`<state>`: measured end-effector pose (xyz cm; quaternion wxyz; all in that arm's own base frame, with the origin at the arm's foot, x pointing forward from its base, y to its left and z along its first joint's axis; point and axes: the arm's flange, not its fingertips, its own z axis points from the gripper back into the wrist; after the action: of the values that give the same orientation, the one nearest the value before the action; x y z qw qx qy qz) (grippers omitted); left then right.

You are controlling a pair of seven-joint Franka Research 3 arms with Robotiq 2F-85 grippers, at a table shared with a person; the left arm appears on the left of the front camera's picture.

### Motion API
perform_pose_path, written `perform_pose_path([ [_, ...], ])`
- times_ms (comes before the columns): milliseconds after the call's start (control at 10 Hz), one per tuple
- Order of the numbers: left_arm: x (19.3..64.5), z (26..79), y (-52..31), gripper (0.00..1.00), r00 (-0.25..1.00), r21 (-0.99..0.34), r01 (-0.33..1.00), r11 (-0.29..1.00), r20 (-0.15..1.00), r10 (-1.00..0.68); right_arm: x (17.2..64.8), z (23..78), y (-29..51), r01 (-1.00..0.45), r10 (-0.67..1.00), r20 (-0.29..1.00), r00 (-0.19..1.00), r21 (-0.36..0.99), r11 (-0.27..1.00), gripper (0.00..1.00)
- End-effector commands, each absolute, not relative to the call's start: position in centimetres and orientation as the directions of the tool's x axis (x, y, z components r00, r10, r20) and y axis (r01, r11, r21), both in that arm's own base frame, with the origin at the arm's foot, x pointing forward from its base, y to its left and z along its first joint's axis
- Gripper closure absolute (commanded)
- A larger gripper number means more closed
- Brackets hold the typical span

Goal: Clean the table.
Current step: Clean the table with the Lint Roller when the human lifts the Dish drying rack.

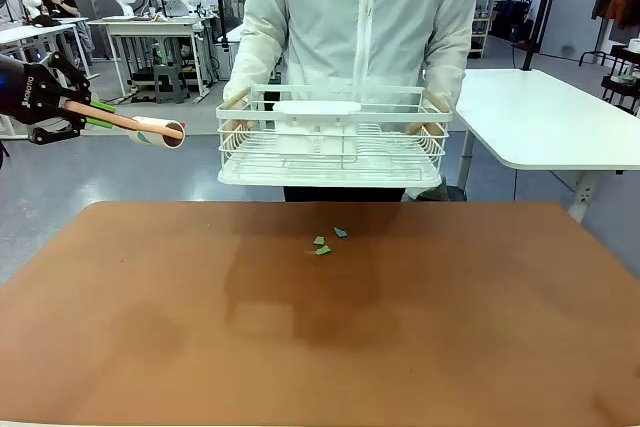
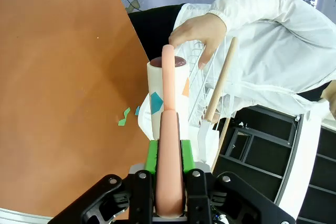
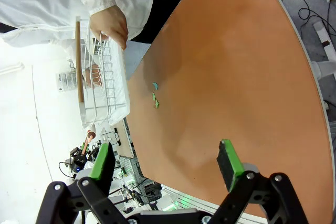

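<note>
Spanning the foreground, the reddish-brown surface (image 1: pixel 320 347) lies bare but for a few green and blue paper scraps (image 1: pixel 325 242) near the middle of its far edge. My right claw (image 3: pixel 165 163) is released, pads wide apart, over the surface. At the far left, raised clear of the surface, my left claw (image 1: pixel 97 113) is clenched on the peach handle of a lint roller (image 1: pixel 160 132). Beyond the far edge a person holds a white wire basket (image 1: pixel 330 175) in both hands. Risk: pressed down aslant, the long handle may pivot in my grip. A hasty pass may flick scraps off the far edge or strike the basket.
</note>
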<state>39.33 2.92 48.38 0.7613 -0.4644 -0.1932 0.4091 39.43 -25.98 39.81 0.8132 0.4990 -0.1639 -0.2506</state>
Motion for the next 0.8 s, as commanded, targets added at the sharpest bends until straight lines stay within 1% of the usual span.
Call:
perform_pose_path([
  [0, 39.4, 48.5, 2.9, 1.00, 0.590, -0.867, -0.440, 0.233, -0.083, 0.803, 39.2, 40.1, -25.9, 0.233, -0.566, 0.023, 0.824, 0.897, 0.375, 0.00],
  [400, 39.4, 48.5, 2.9, 1.00, 0.590, -0.867, -0.440, 0.233, -0.083, 0.803, 39.2, 40.1, -25.9, 0.233, -0.566, 0.023, 0.824, 0.897, 0.375, 0.00],
  [500, 39.3, 48.4, 2.9, 0.79, 0.591, -0.865, -0.443, 0.234, -0.086, 0.802, 39.2, 40.1, -25.9, 0.233, -0.566, 0.023, 0.824, 0.897, 0.375, 0.00],
  [600, 39.3, 49.9, 3.4, 0.79, 0.694, -0.844, -0.396, 0.361, -0.019, 0.719, 39.2, 40.1, -25.9, 0.233, -0.566, 0.023, 0.824, 0.897, 0.375, 0.00],
  [700, 39.9, 52.0, 3.7, 0.79, 0.802, -0.802, -0.343, 0.489, 0.020, 0.597, 39.2, 40.1, -25.9, 0.233, -0.566, 0.023, 0.824, 0.897, 0.375, 0.00],
])
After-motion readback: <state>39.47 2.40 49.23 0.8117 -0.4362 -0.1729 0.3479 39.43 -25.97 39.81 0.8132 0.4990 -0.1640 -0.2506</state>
